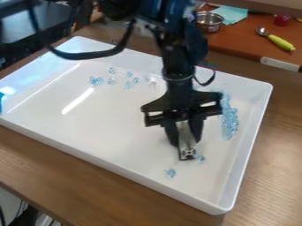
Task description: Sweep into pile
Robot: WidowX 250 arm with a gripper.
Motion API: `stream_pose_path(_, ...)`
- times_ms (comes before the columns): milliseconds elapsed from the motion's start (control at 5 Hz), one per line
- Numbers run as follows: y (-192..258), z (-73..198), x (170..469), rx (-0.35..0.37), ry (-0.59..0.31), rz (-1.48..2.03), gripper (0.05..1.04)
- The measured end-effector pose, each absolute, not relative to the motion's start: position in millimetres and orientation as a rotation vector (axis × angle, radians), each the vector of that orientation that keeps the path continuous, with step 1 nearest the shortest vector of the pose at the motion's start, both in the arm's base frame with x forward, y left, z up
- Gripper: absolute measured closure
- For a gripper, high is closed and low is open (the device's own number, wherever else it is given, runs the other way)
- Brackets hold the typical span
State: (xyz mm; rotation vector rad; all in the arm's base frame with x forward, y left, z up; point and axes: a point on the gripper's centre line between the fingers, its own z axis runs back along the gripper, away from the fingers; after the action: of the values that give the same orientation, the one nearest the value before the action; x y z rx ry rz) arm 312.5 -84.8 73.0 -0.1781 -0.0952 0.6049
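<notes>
The gripper (187, 134) hangs low over the right part of the white tray (118, 132), pointing down, its fingers shut on a narrow grey tool (187, 143) whose dark lower end is at the tray floor. Small clear-blue pieces lie in several places: a dense band (229, 120) along the tray's right wall, a loose scatter (112, 80) toward the back left, one piece (200, 158) just right of the tool's end, and another piece (170, 173) to its lower left. The arm hides part of the tray's back area.
Raised walls surround the tray, which stands on a brown wooden table (77, 170). Behind it, on an orange-brown surface, are a metal bowl (209, 21), a light blue cloth (232, 14) and a spoon with a yellow-green handle (281, 43). A black cable loops over the tray's back left.
</notes>
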Motion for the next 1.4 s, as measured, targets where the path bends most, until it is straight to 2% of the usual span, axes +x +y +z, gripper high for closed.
stream_pose_path(600, -111, 74, 346, -0.207, -0.048, 0.621, 0.704)
stream_pose_path(800, -113, 77, 345, -0.208, -0.018, 0.616, 0.704)
stream_pose_path(1000, -86, 96, 331, -0.224, 0.039, 0.612, 0.704)
stream_pose_path(1200, -34, 135, 322, -0.286, 0.033, 0.639, 0.704)
stream_pose_path(1400, 3, 160, 313, -0.330, 0.032, 0.606, 0.704)
